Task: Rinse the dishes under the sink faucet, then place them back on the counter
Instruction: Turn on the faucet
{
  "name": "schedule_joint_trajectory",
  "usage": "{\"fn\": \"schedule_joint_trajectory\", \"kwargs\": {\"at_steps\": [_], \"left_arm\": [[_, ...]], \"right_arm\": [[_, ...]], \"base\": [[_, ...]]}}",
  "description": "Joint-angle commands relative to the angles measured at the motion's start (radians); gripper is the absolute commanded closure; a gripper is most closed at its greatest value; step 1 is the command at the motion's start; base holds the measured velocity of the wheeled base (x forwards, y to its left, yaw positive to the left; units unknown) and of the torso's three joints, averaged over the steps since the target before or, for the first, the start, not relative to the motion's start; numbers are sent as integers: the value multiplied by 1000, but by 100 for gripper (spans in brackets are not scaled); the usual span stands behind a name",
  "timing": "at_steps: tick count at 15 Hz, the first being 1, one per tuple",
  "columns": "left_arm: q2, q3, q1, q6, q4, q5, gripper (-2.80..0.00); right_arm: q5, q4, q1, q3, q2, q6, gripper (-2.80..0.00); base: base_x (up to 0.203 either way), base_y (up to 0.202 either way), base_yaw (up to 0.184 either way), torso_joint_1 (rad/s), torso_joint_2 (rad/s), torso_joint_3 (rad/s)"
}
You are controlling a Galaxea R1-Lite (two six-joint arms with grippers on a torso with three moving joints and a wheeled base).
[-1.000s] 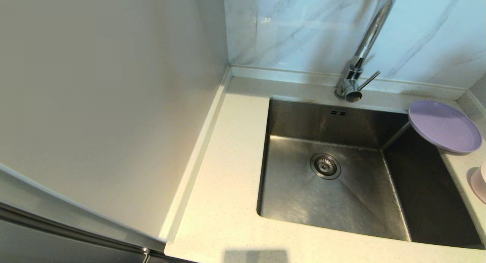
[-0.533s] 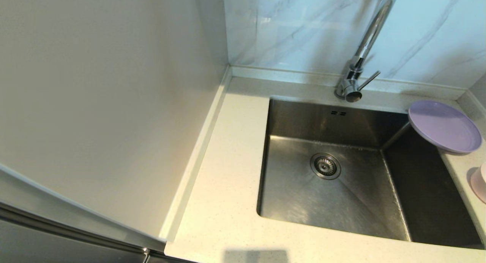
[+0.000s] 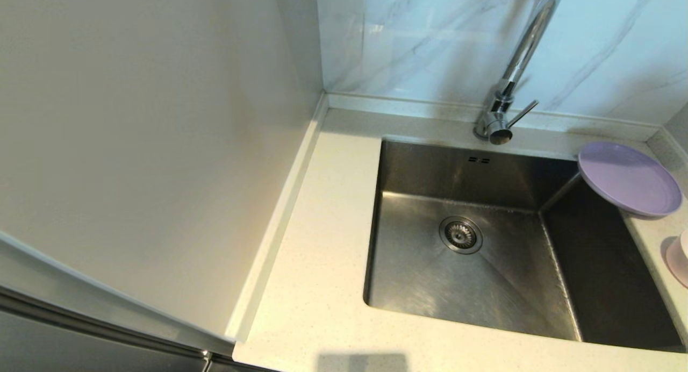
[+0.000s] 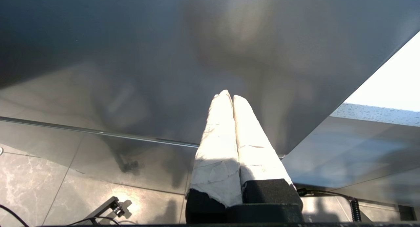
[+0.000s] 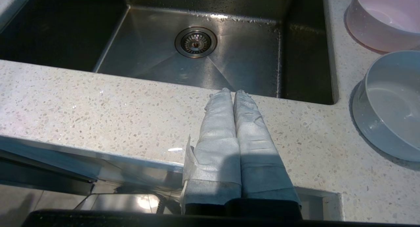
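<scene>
Beside the sink, purple plate and pink bowl are sitting unrinsed; faucet untouched. Left gripper and right gripper are idling closed, empty, short of it.

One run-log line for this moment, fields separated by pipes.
left hand shut, parked low | right hand shut, above counter front | purple plate, pink bowl on counter | sink wet with droplets | rinse not begun

A steel sink basin sits sunk into the worktop, its round drain strainer near the middle of the floor. A grey bowl stands on the stone beside the basin's front right corner. Marble-veined wall tiles rise behind.
</scene>
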Motion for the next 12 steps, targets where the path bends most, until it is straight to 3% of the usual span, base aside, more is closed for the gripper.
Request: {"fn": "schedule_joint_trajectory", "kwargs": {"at_steps": [1, 7, 12], "left_arm": [[0, 0, 0, 0, 0, 0, 0], [0, 0, 0, 0, 0, 0, 0], [0, 0, 0, 0, 0, 0, 0]], "right_arm": [[3, 1, 0, 9, 1, -4, 0], [6, 5, 0, 11, 1, -46, 0], [3, 4, 0, 10, 76, -34, 0]], "base": [[0, 0, 0, 0, 0, 0], [0, 0, 0, 0, 0, 0], [0, 0, 0, 0, 0, 0]]}}
